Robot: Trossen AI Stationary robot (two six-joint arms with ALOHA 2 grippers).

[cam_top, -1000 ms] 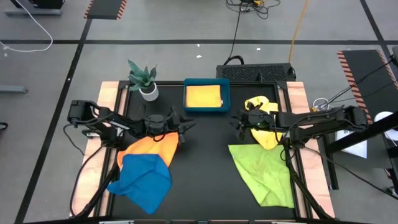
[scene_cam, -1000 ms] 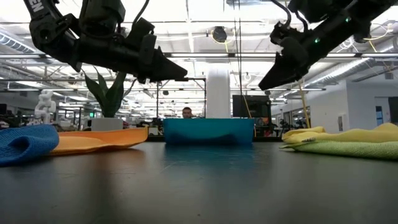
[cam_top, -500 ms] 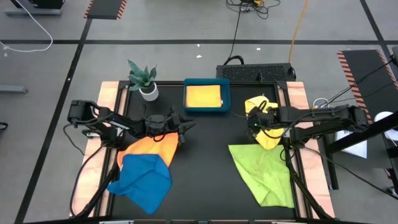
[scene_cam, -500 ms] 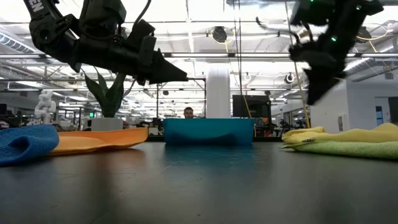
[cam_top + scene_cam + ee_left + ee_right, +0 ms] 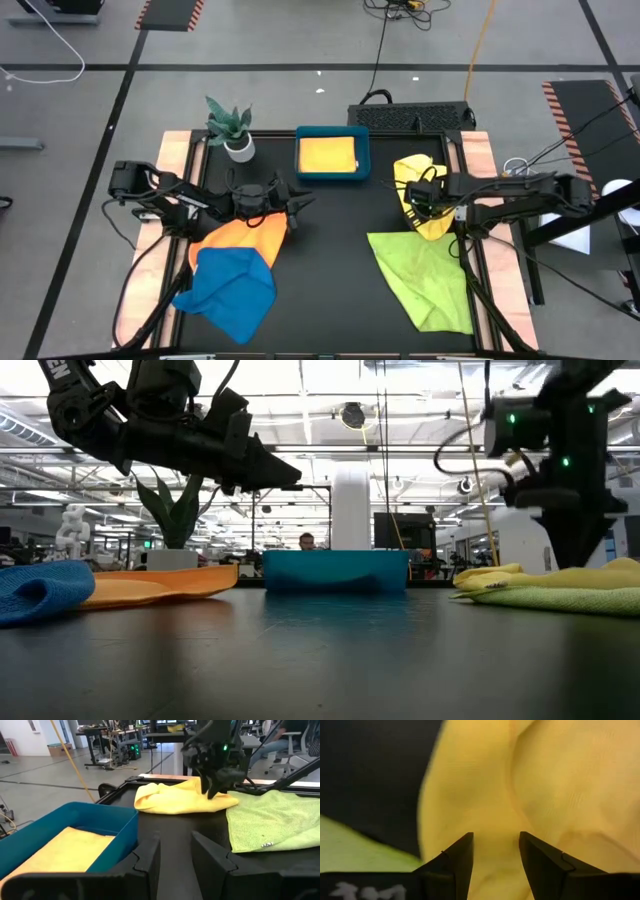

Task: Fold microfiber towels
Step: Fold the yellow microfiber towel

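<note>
Your crumpled yellow towel (image 5: 424,200) lies unfolded at the bench's (image 5: 330,260) right, beside the lime towel (image 5: 425,280). Your right claw (image 5: 413,201) hangs just above it, fingers parted, holding nothing. One folded towel (image 5: 327,155) fills the tray (image 5: 299,160); four remain. Left claw (image 5: 296,204) waits half-open, empty.

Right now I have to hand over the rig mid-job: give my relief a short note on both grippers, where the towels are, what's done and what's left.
Right gripper: open, empty, pointing down over the crumpled yellow towel at the table's right side.
Left gripper: open, empty, raised above the orange towel on the left.
Towels: blue towel lies bunched on the orange one; lime green towel is spread out unfolded, front right, its edge against the yellow one.
Done: one folded yellow towel lies in the teal tray.
Left: fold those four, probably starting with the yellow.
</note>
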